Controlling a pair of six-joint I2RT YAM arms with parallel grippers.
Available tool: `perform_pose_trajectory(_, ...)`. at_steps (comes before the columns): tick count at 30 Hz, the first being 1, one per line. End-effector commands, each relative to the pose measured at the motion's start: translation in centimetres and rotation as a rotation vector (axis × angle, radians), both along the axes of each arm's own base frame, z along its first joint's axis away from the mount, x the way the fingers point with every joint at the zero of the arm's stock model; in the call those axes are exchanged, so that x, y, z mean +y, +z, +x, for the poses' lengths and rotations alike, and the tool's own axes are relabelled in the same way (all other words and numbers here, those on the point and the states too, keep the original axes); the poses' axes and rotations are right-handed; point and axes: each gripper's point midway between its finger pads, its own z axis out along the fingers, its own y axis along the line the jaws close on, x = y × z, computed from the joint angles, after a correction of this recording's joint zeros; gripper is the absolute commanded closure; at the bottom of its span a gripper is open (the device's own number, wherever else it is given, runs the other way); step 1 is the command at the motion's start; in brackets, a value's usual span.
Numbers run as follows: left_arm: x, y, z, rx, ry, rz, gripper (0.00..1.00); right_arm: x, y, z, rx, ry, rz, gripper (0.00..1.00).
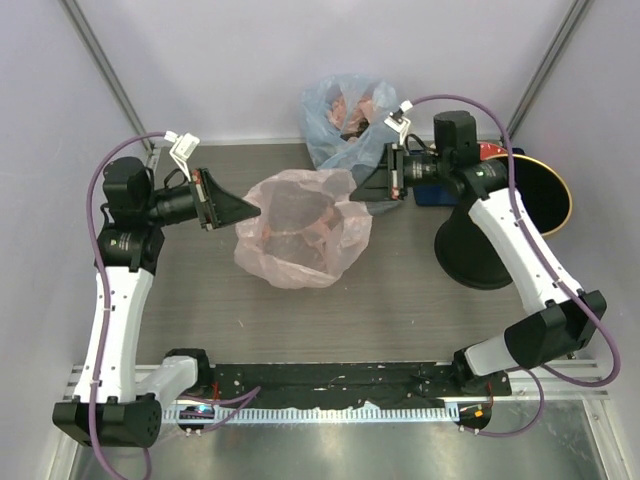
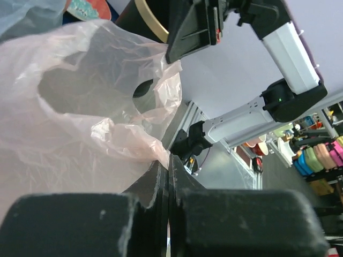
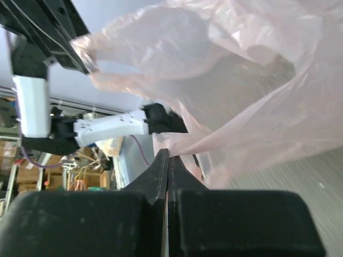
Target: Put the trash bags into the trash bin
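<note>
My left gripper (image 1: pixel 254 208) is clamped tight on the left edge of the thin, crinkly, translucent pale-pink plastic bag (image 1: pixel 298 236). In the left wrist view the fingers (image 2: pixel 161 179) are pressed flat together with the film (image 2: pixel 80 112) bunched into their tips. The right gripper (image 1: pixel 356 191) is likewise closed, pinching the far right edge of the same bag; its wrist view shows a fold of pink film (image 3: pixel 241 85) running straight into the closed tips (image 3: pixel 168 156).

Between the two grips the bag hangs spread at the middle of the grey wood-grain table (image 1: pixel 200 300), its mouth gaping upward and its body sagging towards the near side. I cannot tell whether its bottom rests on the table.

The round black plastic trash bin (image 1: pixel 476 255) sits at the right side of the table, well apart from the bag and partly hidden by my right arm. A thin gold-coloured hoop (image 1: pixel 566 207) shows at its far right edge. The bin is standing upright.

Just beyond the pink bag, at the far edge, is a bluish translucent bag (image 1: pixel 335 110) stuffed with reddish contents.
</note>
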Motion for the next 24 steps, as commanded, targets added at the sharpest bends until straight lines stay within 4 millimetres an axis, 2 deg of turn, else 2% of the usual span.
perform_pose_trajectory(1,-0.4,0.6,-0.4,-0.067,-0.011,-0.011,0.96,4.9,7.1,-0.2,-0.039,0.047,0.252,0.99)
perform_pose_trajectory(4,-1.4,0.2,-1.2,-0.101,-0.030,-0.011,0.87,7.0,7.2,-0.6,-0.039,0.069,0.270,0.99)
perform_pose_trajectory(5,-2.3,0.1,-1.8,-0.103,-0.060,-0.014,0.75,7.4,7.6,-0.7,-0.057,0.077,0.288,0.99)
perform_pose_trajectory(7,-3.2,-0.5,-2.0,-0.100,-0.066,-0.024,0.62,8.5,7.2,-1.2,-0.034,0.085,0.296,0.99)
perform_pose_trajectory(8,-3.9,-0.8,-2.3,-0.094,-0.090,-0.031,0.51,8.7,7.5,-1.4,-0.045,0.089,0.307,0.99)
perform_pose_trajectory(10,-4.6,-1.0,-1.8,-0.089,-0.081,-0.067,0.42,9.1,6.9,-1.5,-0.018,0.080,0.307,0.99)
perform_pose_trajectory(11,-4.9,-1.3,-1.8,-0.077,-0.085,-0.077,0.37,9.3,7.2,-1.8,-0.039,0.081,0.321,0.99)
perform_pose_trajectory(13,-5.4,-1.1,-1.1,-0.089,-0.072,-0.119,0.34,9.5,6.7,-1.7,-0.036,0.066,0.317,0.99)
perform_pose_trajectory(17,-7.1,-1.3,-1.0,-0.067,-0.096,-0.160,0.25,10.0,6.5,-2.2,-0.040,0.064,0.325,0.99)
perform_pose_trajectory(24,-9.5,-2.3,-1.3,-0.043,-0.120,-0.166,0.23,10.9,6.4,-2.3,-0.051,0.065,0.336,0.99)
